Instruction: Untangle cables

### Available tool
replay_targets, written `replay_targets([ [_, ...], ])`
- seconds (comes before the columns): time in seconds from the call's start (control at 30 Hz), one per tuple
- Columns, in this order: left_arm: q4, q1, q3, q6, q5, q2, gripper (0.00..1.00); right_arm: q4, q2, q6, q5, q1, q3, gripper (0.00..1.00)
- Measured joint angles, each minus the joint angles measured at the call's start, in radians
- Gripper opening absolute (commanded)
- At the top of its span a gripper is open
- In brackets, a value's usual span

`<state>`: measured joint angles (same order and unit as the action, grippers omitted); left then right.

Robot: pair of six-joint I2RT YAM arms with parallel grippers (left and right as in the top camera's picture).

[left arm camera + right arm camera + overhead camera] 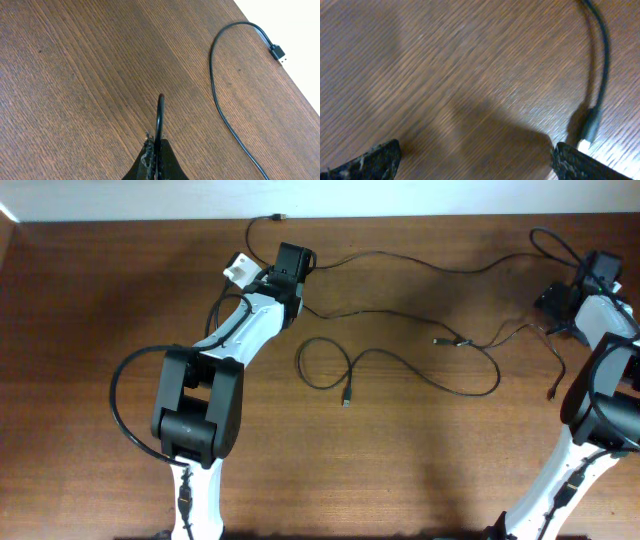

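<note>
2 pincers: left pincer (156,146) clamped on a cable (160,112); right pincer (475,152) spread wide above the table (445,60).

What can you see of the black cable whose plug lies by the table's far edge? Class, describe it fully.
The cable is a thin black cord, rubbery-looking, lying slack and flat on the wooden table. In the left wrist view it arcs up from the lower frame edge, bends over and ends in a boxy black plug with a small metallic tip, at the table's edge beside a white strip. Only the table touches it there; its other end runs out of frame.
</note>
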<state>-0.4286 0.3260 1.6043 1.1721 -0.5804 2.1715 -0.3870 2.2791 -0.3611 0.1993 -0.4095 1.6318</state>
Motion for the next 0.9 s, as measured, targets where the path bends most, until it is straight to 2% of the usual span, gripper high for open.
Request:
replay_targets([
  [0.3, 0.000, 0.000, 0.000, 0.000, 0.000, 0.000, 0.00, 0.085, 0.017, 0.030, 0.016, -0.221, 0.000, 0.96],
  [0.4, 0.000, 0.000, 0.000, 0.000, 0.000, 0.000, 0.00, 0.129, 0.018, 0.070, -0.059, -0.287, 0.000, 0.96],
  [0.53, 0.000, 0.000, 0.000, 0.000, 0.000, 0.000, 0.00, 0.126, 0.018, 0.093, -0.196, -0.307, 0.002, 0.93],
  [0.77, 0.000, 0.000, 0.000, 0.000, 0.000, 0.000, 0.00, -0.128, -0.063, 0.110, -0.350, -0.290, 0.019, 0.92],
  [0.9, -0.002, 0.000, 0.000, 0.000, 0.000, 0.000, 0.00, -0.332, -0.262, 0.188, -0.386, -0.248, 0.023, 0.94],
])
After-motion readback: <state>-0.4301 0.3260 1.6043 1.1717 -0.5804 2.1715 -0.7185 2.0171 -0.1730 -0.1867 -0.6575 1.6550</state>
